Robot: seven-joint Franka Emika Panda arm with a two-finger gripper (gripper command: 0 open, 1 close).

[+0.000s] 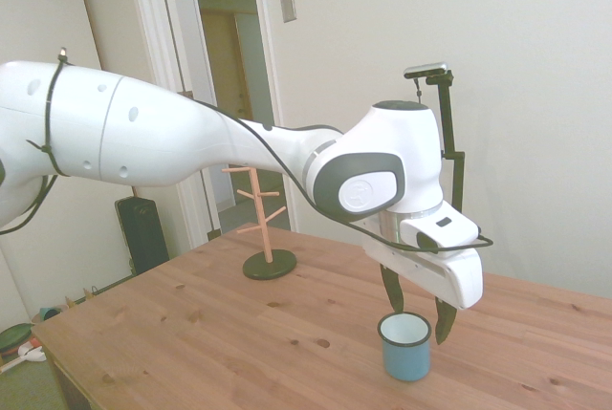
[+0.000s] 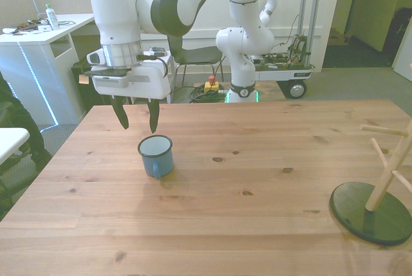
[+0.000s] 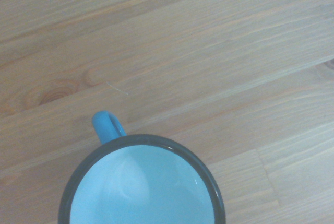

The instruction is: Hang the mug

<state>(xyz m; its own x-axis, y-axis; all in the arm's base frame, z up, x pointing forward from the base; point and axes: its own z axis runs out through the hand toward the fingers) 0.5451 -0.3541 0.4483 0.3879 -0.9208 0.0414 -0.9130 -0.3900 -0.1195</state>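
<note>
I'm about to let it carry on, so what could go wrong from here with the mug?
1. The gripper hangs open above the mug but off-centre; descending, a jaw might hit the rim and tip it.
2. The mug tree stands across the table, so a weak grasp could drop it.

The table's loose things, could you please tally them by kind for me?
Mug: 1, blue, upright
Mug rack: 1, wooden pegs on a dark round base
Total: 2
</note>
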